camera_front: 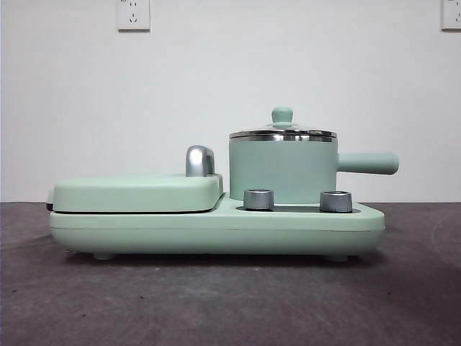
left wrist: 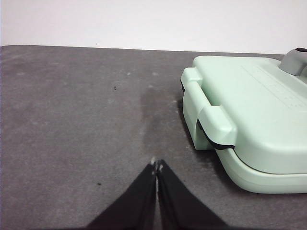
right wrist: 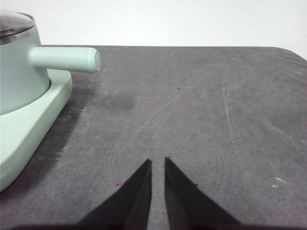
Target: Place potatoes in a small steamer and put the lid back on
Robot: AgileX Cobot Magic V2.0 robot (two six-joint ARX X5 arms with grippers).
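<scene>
Steamer (camera_front: pixel 283 171), mint-green with a straight side handle (camera_front: pixel 368 163) pointing to 3 o'clock in the front view, stands on the right half of a mint-green cooker base (camera_front: pixel 216 229), and the lid (camera_front: pixel 282 133) with its small green knob sits on the shiny rim, closing the pot. Two chrome dials (camera_front: pixel 258 200) stand on the base just in front of the pot. At 9 o'clock from the pot lies the flat hinged griddle cover (camera_front: pixel 137 193), shut, with a chrome handle (camera_front: pixel 199 161) rising behind it. No potato shows in any view. The left gripper (left wrist: pixel 157 166) hangs low over the dark grey table (left wrist: pixel 76 124), jaws pressed together, with bare tabletop ahead of it and the griddle's end latch (left wrist: pixel 217 125) near, at its 2 o'clock. The right gripper (right wrist: pixel 157 162) hovers over the table with its jaws nearly closed, a thin gap between the tips, pinching nothing; the pot's handle end is well apart at its 11 o'clock, and open table runs to the far edge. Two white wall sockets (camera_front: pixel 133 14) sit high on the wall; no writing can be read.
</scene>
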